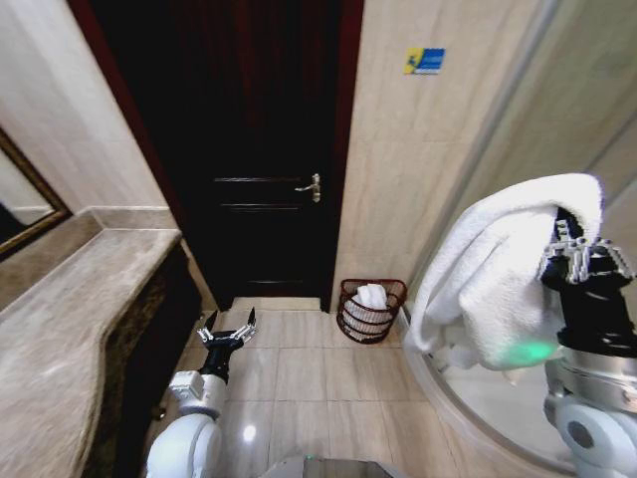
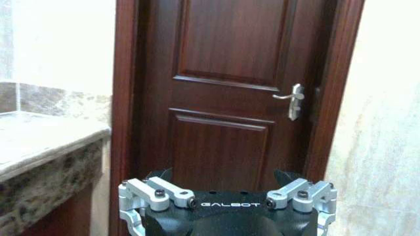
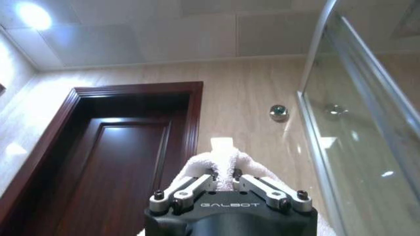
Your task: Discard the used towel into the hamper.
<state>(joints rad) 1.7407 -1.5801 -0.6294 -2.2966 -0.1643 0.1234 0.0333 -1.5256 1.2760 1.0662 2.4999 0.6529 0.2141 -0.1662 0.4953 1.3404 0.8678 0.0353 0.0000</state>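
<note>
The right gripper [image 1: 575,246] was raised at the robot's right, near a glass shower enclosure [image 1: 557,119], w/ its fingers clamped on a white towel [image 1: 498,279]; the cloth draped over the gripper and hung down in a thick fold toward the robot's left. In the right wrist view a pinch of towel [image 3: 225,167] stuck up between the closed fingers [image 3: 190,189], w/ the dark wood door [image 3: 111,167] and tiled wall behind. The hamper [image 1: 371,311], a small reddish-brown openwork basket, stood on the tiled floor [image 1: 299,368] against the wall, just right of the door [image 1: 259,179], just left of the held towel in the head view. Some white cloth [image 1: 371,295] already lay inside it. The left gripper [image 1: 227,331] sat low at the robot's left beside the marble counter [image 1: 80,299], fingers spread open and holding nothing; its wrist view faced the door [image 2: 229,98] and lever handle [image 2: 293,100].
</note>
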